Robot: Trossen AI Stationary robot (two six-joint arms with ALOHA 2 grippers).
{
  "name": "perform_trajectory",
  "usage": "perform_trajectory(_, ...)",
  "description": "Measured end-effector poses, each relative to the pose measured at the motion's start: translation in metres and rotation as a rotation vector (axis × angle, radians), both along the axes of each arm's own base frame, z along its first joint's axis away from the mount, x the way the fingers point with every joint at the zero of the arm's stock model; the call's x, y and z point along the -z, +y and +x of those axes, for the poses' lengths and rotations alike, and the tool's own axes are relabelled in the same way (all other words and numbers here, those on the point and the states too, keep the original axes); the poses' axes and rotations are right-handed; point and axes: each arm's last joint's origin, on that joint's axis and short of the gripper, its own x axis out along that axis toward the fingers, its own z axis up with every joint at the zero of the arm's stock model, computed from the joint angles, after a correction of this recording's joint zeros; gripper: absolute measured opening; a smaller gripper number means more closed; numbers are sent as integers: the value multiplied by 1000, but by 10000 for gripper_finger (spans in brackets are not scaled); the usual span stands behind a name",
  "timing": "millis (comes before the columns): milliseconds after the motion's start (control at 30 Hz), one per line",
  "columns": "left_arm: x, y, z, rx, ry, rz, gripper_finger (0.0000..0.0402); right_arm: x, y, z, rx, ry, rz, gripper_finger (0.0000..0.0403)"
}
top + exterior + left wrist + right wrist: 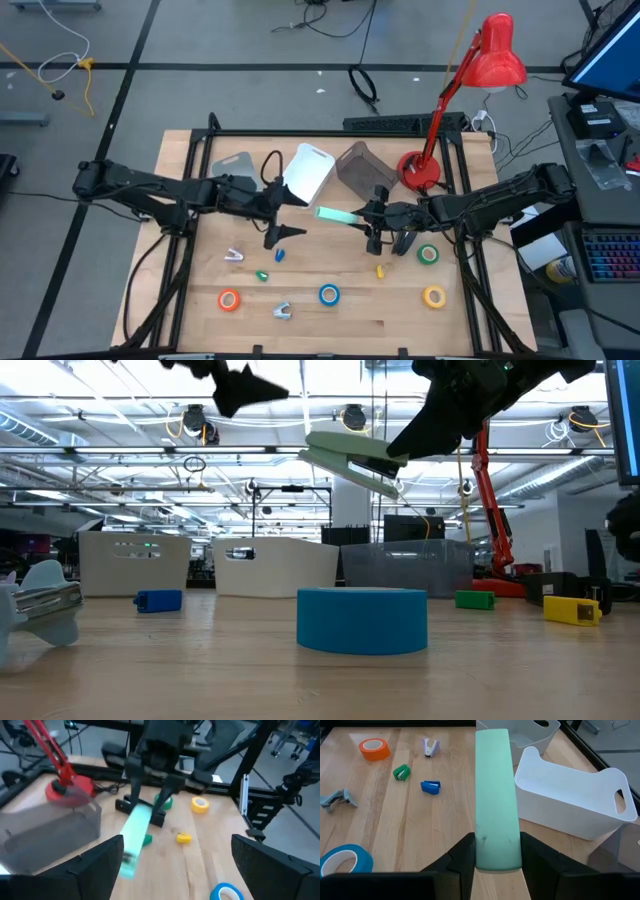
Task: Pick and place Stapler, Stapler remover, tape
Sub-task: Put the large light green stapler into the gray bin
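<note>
A mint-green stapler (336, 215) hangs in the air over the middle of the table, held by my right gripper (385, 228); the low view shows the stapler (350, 460) high above the blue tape (362, 620). My left gripper (283, 215) is open and empty, raised just left of the stapler. On the wood lie the orange tape (229, 299), blue tape (329, 294), yellow tape (434, 296) and green tape (428, 254). Several small stapler removers lie there too: lavender (234, 256), green (262, 275), blue (279, 255), yellow (380, 270) and grey (282, 311). My right gripper pinches the stapler's rear end (497, 855) between its two fingers (462, 857), one on each long side. The fingers come slanting down from the table's right and lie along the stapler. The stapler is lifted clear and sticks out forward, toward the table's left.
Three bins stand along the far side: a pale grey one (232, 168), a white one (308, 172) and a translucent grey one (362, 165). A red desk lamp (420, 170) stands at the far right corner. Bare wood lies along the near edge between the tapes.
</note>
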Motion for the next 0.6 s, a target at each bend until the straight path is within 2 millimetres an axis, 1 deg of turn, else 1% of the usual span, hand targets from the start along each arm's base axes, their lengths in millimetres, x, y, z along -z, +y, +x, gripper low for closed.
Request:
perform_trajectory(100,-8,1,4,-39,89,65,382,0,0,0,0,0,0,124)
perform_trajectory(200,-20,1,14,-62,149,136,394,0,0,0,0,2,0,124)
perform_trajectory(267,-21,2,19,-85,235,178,398,0,0,0,1,2,-1,124)
perform_trajectory(400,-24,5,37,-98,347,223,398,0,0,0,1,2,-1,124)
perform_trajectory(467,-27,6,48,-86,360,235,398,0,0,0,1,3,-2,124)
perform_trajectory(600,-25,6,66,-59,431,267,398,1,0,0,1,8,-2,124)
